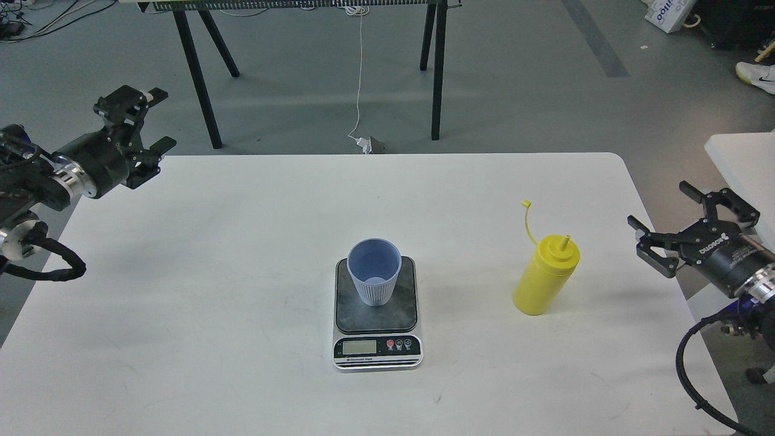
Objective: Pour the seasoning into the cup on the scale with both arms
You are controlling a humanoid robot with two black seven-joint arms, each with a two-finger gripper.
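Observation:
The light blue ribbed cup (375, 270) stands upright on the dark platform of the scale (376, 313) in the middle of the white table. The yellow seasoning bottle (546, 275) stands upright to the right of the scale, its cap strap sticking up and its nozzle uncapped. My right gripper (669, 227) is open and empty, above the table's right edge, well to the right of the bottle. My left gripper (154, 120) is open and empty near the table's far left corner.
The white table (242, 242) has rounded far corners. Black trestle legs (200, 66) and a white cable stand on the floor behind it. A second white table (742, 163) stands to the right.

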